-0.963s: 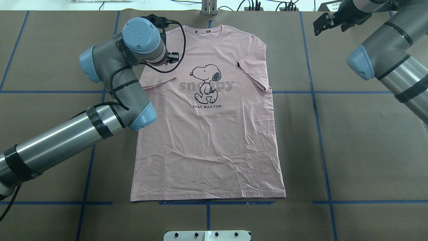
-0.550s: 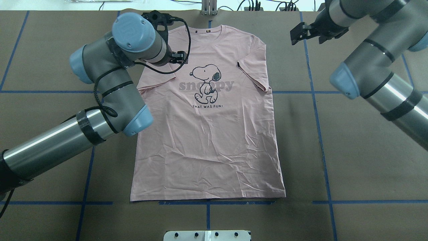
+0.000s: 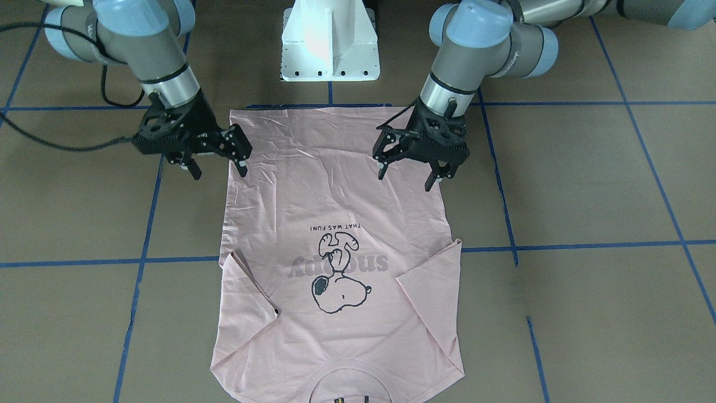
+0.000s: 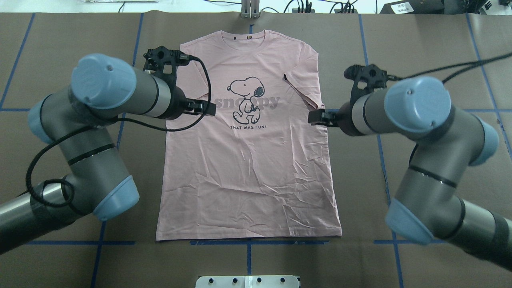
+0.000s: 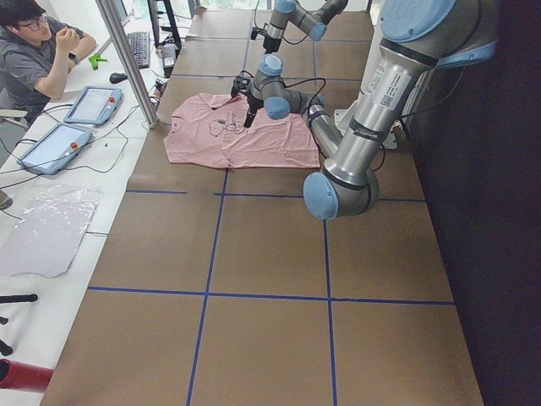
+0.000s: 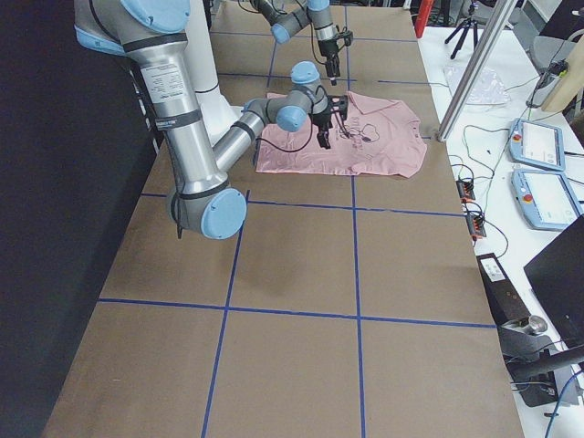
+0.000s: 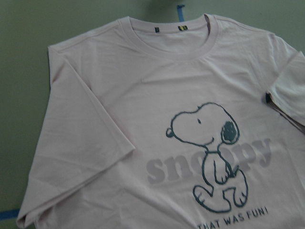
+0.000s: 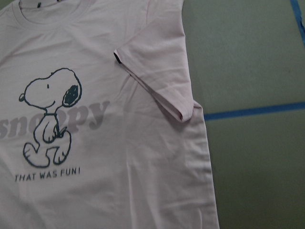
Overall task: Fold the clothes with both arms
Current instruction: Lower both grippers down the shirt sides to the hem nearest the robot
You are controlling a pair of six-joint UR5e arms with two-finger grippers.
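The clothes are one pale pink T-shirt (image 4: 248, 172) with a Snoopy print (image 4: 246, 100). It lies flat and face up on the brown table, collar away from the robot, both short sleeves folded in over the chest. A small dark tag (image 8: 116, 57) sits on the right sleeve. My left gripper (image 3: 405, 179) hangs open above the shirt's left side edge at mid-body. My right gripper (image 3: 219, 172) hangs open above the opposite edge, its fingers straddling it. Neither holds cloth. From overhead the wrists hide most of both grippers.
The white pedestal (image 3: 330, 39) stands just behind the hem. Blue tape lines (image 4: 380, 152) grid the table. A person (image 5: 38, 51) sits at a side desk with tablets (image 5: 91, 103) beyond a metal pole (image 5: 127, 59). Brown table (image 4: 420, 168) lies bare either side of the shirt.
Both arms swung in to the shirt's sides. The left gripper left the shoulder and collar area. The right came from the far right corner to the right sleeve edge.
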